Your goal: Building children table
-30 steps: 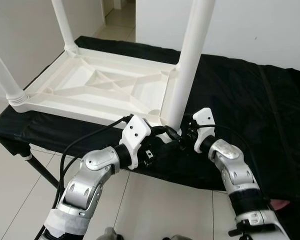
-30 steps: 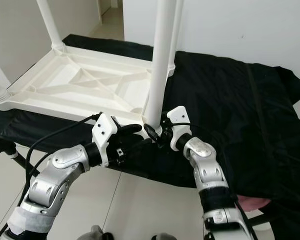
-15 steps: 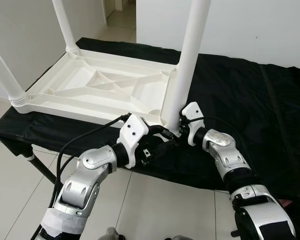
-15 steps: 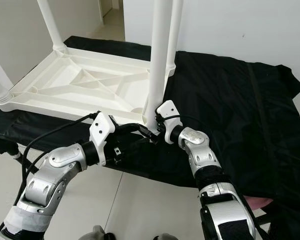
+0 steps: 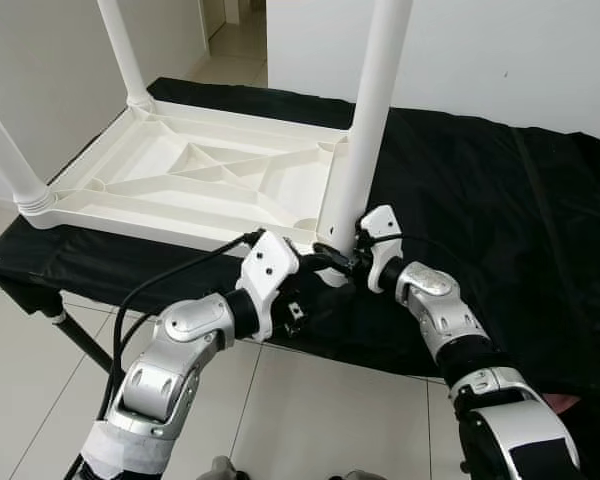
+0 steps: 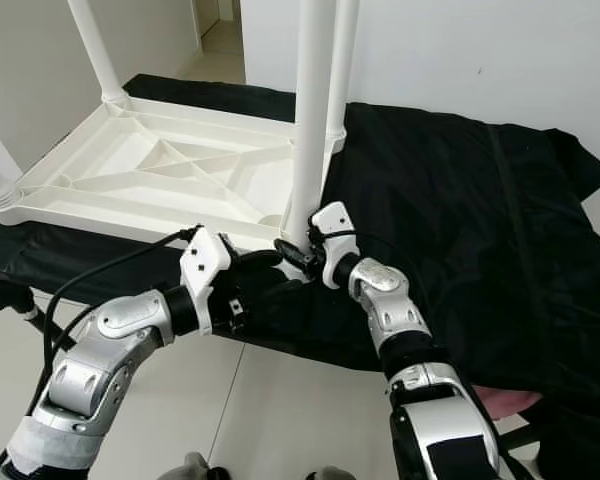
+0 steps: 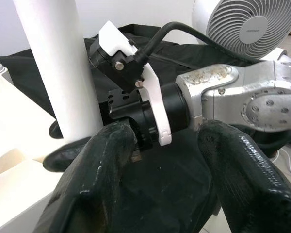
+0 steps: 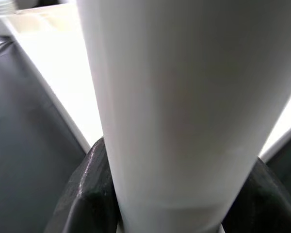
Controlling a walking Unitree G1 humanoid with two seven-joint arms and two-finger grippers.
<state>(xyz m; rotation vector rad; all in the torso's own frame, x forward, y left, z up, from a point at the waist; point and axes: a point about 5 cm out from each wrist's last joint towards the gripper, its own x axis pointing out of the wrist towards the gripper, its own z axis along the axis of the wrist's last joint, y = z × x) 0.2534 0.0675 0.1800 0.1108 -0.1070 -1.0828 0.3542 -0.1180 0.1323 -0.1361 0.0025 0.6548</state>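
A white plastic children's table [image 5: 190,170] lies upside down on a black-draped surface, its legs pointing up. The near right leg [image 5: 365,130] stands in its corner socket. My right gripper [image 5: 342,252] is shut around the base of this leg; in the right wrist view the white leg [image 8: 184,107] sits between both black fingers [image 8: 92,194]. My left gripper [image 5: 320,262] hovers just beside the same corner, open, with its fingers [image 7: 92,179] spread and the right wrist [image 7: 223,97] beyond them.
Other legs rise at the far left [image 5: 120,50] and the near left [image 5: 5,150] corners. The black cloth [image 5: 500,220] stretches right to a white wall. Tiled floor [image 5: 30,360] lies below the near edge. A white fan [image 7: 252,29] stands behind.
My right gripper has moved left and in against the leg's base and shut around it. The left gripper has stayed in about the same place beside the same corner.
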